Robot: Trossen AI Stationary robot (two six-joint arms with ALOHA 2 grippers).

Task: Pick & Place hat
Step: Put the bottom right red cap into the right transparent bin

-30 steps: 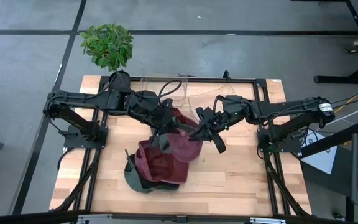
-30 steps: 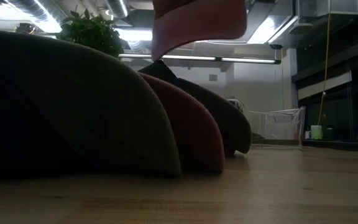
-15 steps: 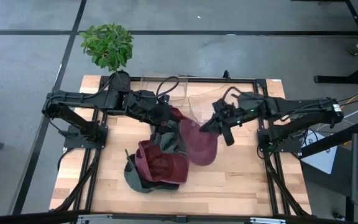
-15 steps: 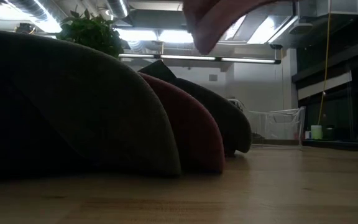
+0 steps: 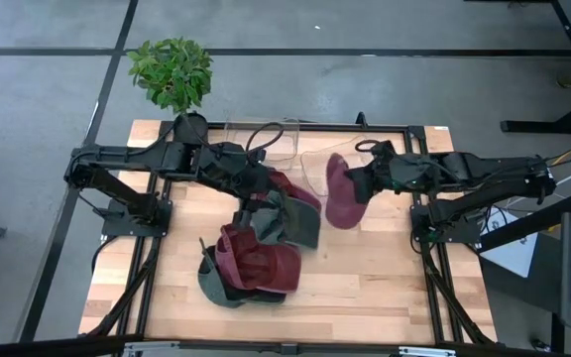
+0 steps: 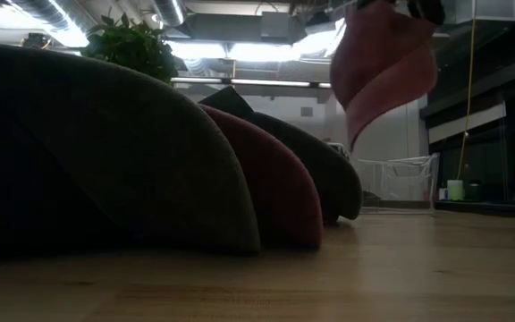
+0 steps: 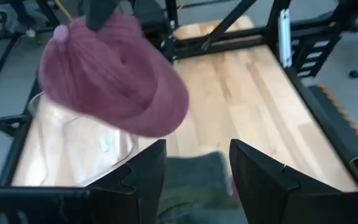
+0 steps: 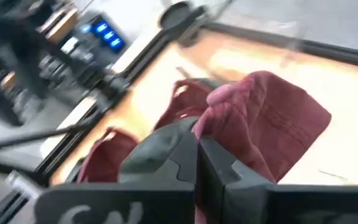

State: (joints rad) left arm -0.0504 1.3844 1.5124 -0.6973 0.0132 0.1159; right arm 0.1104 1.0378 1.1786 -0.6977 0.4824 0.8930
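Above the clear bin [image 5: 317, 167], the right gripper [image 5: 350, 184] pinches the maroon hat [image 5: 337, 201] ready for dropping, while the left gripper [image 5: 259, 191] hangs open over the hat pile [image 5: 256, 253].

The high view hangs above the wooden table [image 5: 365, 278] and looks straight down, far enough off to take in both arms, the frame and the floor around.

The low view sits at tabletop height, very near a pile of caps [image 6: 150, 161] that fills its left half, and faces level across the boards into the room.

Each wrist view looks forward past its own dark fingers [image 7: 257, 171] [image 8: 185, 168]. Beyond the left fingers, close, hangs the maroon cap [image 7: 114, 74]; beyond the right fingers lies the pile.

All four views share the maroon cap.
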